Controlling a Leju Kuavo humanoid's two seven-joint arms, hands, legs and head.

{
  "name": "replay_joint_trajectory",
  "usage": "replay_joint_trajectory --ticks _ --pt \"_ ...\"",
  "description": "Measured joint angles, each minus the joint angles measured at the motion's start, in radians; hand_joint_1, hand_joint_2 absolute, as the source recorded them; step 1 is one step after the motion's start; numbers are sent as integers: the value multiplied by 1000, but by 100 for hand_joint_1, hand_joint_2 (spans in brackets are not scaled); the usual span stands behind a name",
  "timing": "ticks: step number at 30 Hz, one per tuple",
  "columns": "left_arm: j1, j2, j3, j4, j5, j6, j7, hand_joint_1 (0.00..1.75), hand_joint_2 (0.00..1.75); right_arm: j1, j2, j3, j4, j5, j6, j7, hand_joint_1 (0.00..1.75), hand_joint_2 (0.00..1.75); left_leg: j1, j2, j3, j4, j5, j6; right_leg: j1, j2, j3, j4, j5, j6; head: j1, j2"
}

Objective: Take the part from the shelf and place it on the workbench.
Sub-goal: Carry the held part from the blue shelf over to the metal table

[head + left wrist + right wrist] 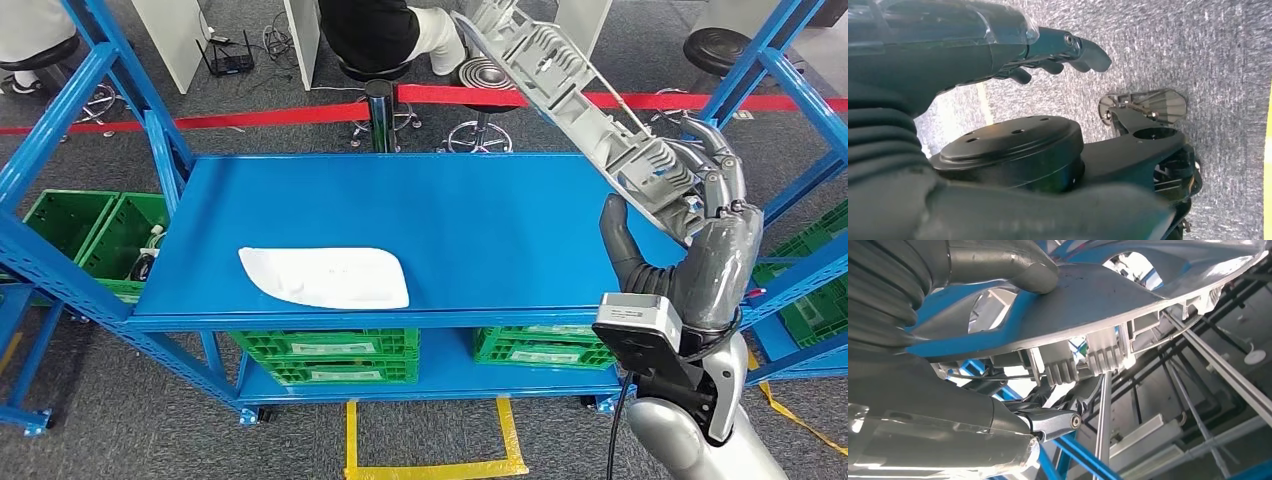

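My right hand (712, 255) grips a long grey part (580, 110) by one end, tilted above the blue workbench (480, 215); leverage could twist it loose; left hand (1048, 47) hangs empty, fingers apart.

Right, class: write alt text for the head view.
The robot's right hand holds a long grey ribbed part up, tilted, over the right end of a blue workbench. A flat white piece lies on the bench.
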Motion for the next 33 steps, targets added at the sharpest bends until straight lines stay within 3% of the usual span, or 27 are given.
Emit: replay_joint_trajectory --ticks 27,33 --pt "-2 2 -18 -3 42 -32 -49 0 175 100 18 -55 -193 14 -65 -16 175 175 0 2 0 0 -1 1 0 0 0 0 -2 1 0 0" --pt "-2 2 -18 -3 53 -34 -53 0 175 124 26 -53 -231 -57 -78 -52 175 175 0 2 0 0 -1 1 0 0 0 0 -2 1 0 0"
